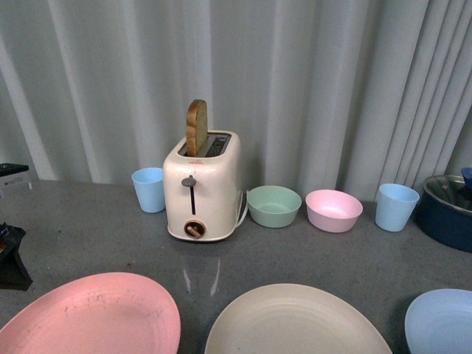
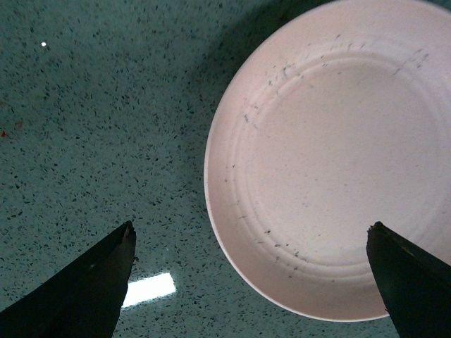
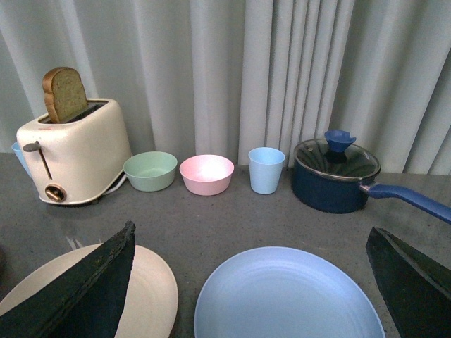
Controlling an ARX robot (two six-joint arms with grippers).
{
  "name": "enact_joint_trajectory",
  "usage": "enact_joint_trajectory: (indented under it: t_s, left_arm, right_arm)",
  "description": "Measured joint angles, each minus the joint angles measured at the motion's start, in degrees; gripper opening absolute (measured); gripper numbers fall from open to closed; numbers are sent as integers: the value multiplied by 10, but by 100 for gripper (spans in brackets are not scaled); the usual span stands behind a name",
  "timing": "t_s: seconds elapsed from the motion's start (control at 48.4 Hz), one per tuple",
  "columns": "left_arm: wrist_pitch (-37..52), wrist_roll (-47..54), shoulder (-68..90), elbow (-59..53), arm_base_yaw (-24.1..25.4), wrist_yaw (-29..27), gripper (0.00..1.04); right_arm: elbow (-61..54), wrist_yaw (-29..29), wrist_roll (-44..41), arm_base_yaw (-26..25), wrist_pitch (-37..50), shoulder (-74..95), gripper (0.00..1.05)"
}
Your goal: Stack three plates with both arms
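Left wrist view: left pincer (image 2: 251, 225) spread wide, empty, above the pink plate (image 2: 331, 162) rim and bare counter (image 2: 91, 105). Right pincer (image 3: 251, 227) also wide, empty, over the light blue plate (image 3: 289, 296). Cream plate (image 1: 295, 324) lies between them, all three apart. Free counter behind, up to the toaster (image 1: 203, 184).

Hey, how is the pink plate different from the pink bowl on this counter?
The pink plate is wide and shallow; the pink bowl is much smaller and deep. The plate lies at the near edge on the left, while the bowl stands at the back beside the green bowl. The plate carries dark scuff marks; the bowl looks clean. Both are pink, round, and sit upright on the grey counter.
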Motion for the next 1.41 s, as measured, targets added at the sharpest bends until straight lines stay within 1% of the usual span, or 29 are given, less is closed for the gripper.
enact_joint_trajectory:
  t_s: [0.103, 0.496, 0.807, 1.2, 1.241, 1.262, 1.344, 1.406]
  left_arm:
    - [9, 6, 21, 0, 1, -11, 98]
    - [53, 1, 56, -17, -3, -12, 98]
    - [108, -24, 96, -37, -10, -44, 98]
    - [124, -26, 111, -39, -16, -54, 98]
    - [124, -26, 113, -41, -19, -55, 90]
    - [125, -27, 114, -42, -21, -55, 85]
    - [129, -27, 116, -46, -26, -57, 71]
    - [129, -27, 116, -47, -29, -57, 64]
  right_arm:
    - [0, 0, 0, 0, 0, 0, 97]
    - [0, 0, 0, 0, 0, 0, 97]
    - [0, 0, 0, 0, 0, 0, 97]
    - [0, 0, 0, 0, 0, 0, 97]
    - [0, 0, 0, 0, 0, 0, 97]
    - [0, 0, 0, 0, 0, 0, 97]
    - [0, 0, 0, 0, 0, 0, 97]
    - [0, 0, 0, 0, 0, 0, 97]
